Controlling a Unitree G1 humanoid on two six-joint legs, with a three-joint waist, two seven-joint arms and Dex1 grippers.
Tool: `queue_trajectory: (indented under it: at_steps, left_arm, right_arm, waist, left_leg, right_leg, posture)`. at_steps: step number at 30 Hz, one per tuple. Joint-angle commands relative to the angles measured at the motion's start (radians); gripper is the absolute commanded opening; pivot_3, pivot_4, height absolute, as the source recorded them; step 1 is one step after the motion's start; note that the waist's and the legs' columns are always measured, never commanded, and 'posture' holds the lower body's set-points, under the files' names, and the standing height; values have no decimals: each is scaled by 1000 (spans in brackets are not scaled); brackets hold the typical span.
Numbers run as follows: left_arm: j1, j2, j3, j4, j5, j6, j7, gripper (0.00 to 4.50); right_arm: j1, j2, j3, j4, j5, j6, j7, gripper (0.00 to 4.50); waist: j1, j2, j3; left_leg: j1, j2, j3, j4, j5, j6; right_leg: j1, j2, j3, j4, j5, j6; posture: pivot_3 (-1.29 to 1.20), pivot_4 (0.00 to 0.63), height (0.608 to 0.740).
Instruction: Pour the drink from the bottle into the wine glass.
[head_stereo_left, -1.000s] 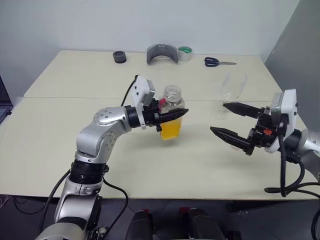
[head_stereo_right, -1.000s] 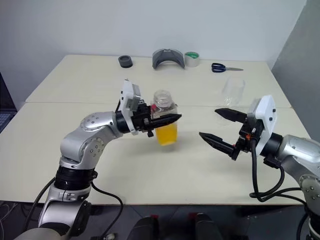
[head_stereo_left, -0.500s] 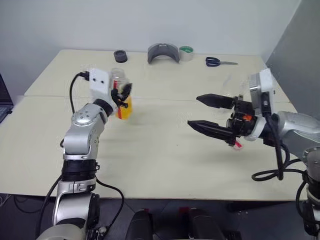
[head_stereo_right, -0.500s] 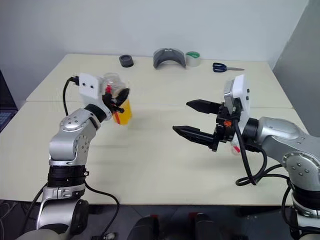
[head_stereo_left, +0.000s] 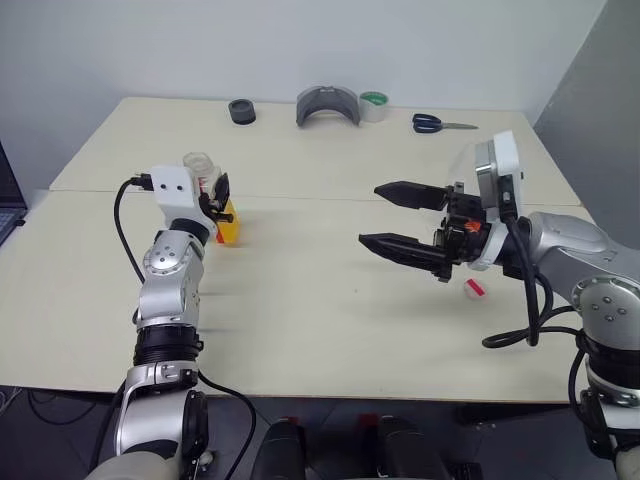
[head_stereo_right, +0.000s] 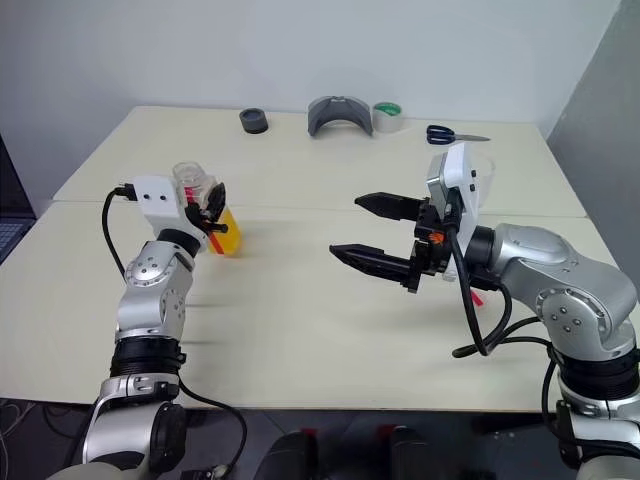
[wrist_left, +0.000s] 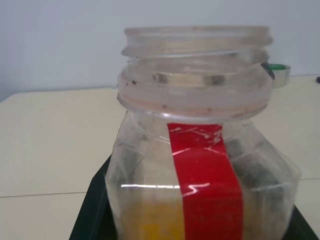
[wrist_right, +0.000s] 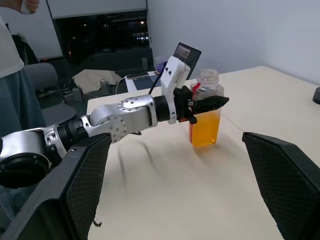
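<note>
**At far left, bottle gripped, nothing poured**

Left gripper (wrist_right: 207, 105) jaws were clamped on the uncapped bottle (head_stereo_left: 205, 170), its drink (wrist_right: 204, 127) inside, above the counter (head_stereo_left: 300, 300). Right gripper (head_stereo_left: 395, 215) jaws gaped wide, empty. Behind it stood the wine glass (head_stereo_right: 480, 172), unfilled; pouring remained.

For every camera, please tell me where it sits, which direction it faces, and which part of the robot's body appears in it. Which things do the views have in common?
Left and right eye views: on the head, looking forward and down over the table; both arms show, the left gripper shut on the bottle and the right gripper open.
Left wrist view: on the left wrist, facing the uncapped bottle close up; black fingers beside it.
Right wrist view: on the right wrist, facing the left arm across the table; its own fingers rise in front.
Shared: the bottle with the orange drink appears in all views.
</note>
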Motion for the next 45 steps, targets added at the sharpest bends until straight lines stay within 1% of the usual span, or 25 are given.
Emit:
queue_trajectory:
  at_steps: [1, 10, 14, 18, 19, 24, 30, 40, 45]
  left_arm:
    - [-53, 15, 27, 56, -10, -97, -8, 1790]
    - [-86, -3, 31, 240, -14, -204, -15, 1790]
    - [-93, -5, 43, 270, -26, -216, -9, 2993]
    - [-82, -10, 34, 270, -26, -211, -19, 4329]
    - [-76, -12, 32, 264, -26, -208, -19, 4470]
    - [-16, -14, 18, 214, -9, -196, -11, 4470]
    - [92, -32, 6, 65, -20, -97, 3, 4470]
    - [301, -47, -7, -286, -36, 137, 24, 4470]
    - [445, -47, -31, -495, -64, 264, -9, 4470]
  right_arm:
    - [-24, 8, -17, -19, -4, -17, 7, 4467]
    - [-15, 3, -27, -32, -21, -12, -13, 4467]
    - [-10, 3, -33, -42, -21, -7, -25, 4500]
    - [-3, 2, -35, -52, -22, -6, -38, 4500]
    - [1, 4, -36, -56, -22, -7, -42, 4500]
    - [32, 25, -28, -87, -27, -13, -73, 4500]
    - [55, 39, -26, -122, -23, -5, -107, 4500]
    - [122, 37, -55, -156, -4, 7, -164, 4500]
    - [199, 24, -82, -188, -2, 11, -189, 4500]
  waist:
    - [0, 0, 0]
    - [0, 0, 0]
    - [-1, 0, 0]
    - [-1, 0, 0]
    - [-1, 0, 0]
    - [-2, 0, 0]
    - [-3, 0, 0]
    - [-4, -1, -1]
    - [-3, -2, -2]
  left_leg:
    - [0, 0, 0, 0, 0, 0]
    - [0, 0, 0, 0, 0, 0]
    - [0, 0, 0, 0, 0, 0]
    - [0, 0, 0, 0, 0, 0]
    - [0, 0, 0, 0, 0, 0]
    - [0, 0, 0, 0, 0, 0]
    - [1, 0, 0, 0, 0, 0]
    - [1, 1, 0, 0, 0, 0]
    - [1, 1, 0, 0, 0, 0]
  right_leg:
    - [0, 0, 0, 0, 0, 0]
    - [0, 0, 0, 0, 0, 0]
    - [0, 0, 0, 1, 0, 0]
    - [0, 0, -1, 1, 0, 0]
    - [0, 0, -1, 1, 0, 0]
    - [0, 0, 0, 1, 0, 0]
    - [0, 0, 0, 2, 0, 0]
    - [0, 0, 0, 3, 0, 0]
    - [0, 0, 1, 3, 0, 0]
  posture:
    - [0, 150, 740]
    - [0, 150, 740]
    - [0, 150, 740]
    - [0, 150, 740]
    - [0, 150, 740]
    - [0, 150, 740]
    - [0, 150, 740]
    - [0, 150, 740]
    - [0, 150, 740]
